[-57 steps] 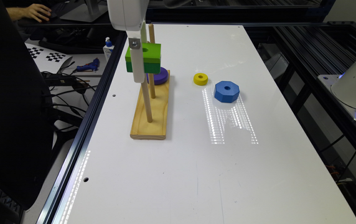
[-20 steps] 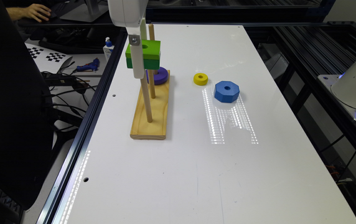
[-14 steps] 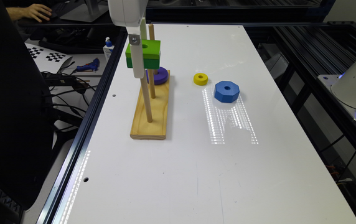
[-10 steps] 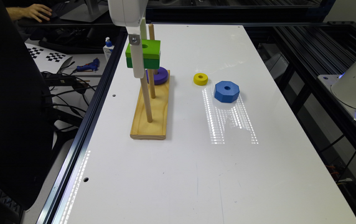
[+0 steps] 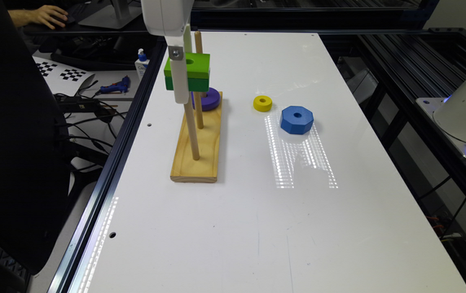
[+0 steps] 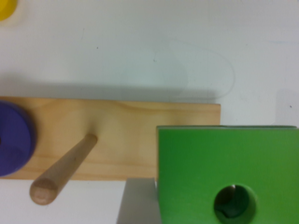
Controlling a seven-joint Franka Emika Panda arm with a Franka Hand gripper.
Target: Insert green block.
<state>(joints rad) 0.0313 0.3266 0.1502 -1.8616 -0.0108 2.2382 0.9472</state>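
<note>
Block [image 5: 187, 71] held aloft above the pegboard [image 5: 197, 142].
Gripper [image 5: 181, 77] is clamped on its sides; the near peg appears to show through its hole. Likely light, rigid, smooth-faced; flat sides suit gripping.

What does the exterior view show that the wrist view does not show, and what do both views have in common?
Exterior view alone: the blue octagonal block on the white table, the robot's white gripper at the green block's side, two wooden pegs, and a person's hand at a desk beyond the table.

Wrist view alone: a look straight down through the green block's round hole, and one peg's rounded tip.

Both: the green block held above the wooden base, the purple ring on that base, and the yellow ring.
</note>
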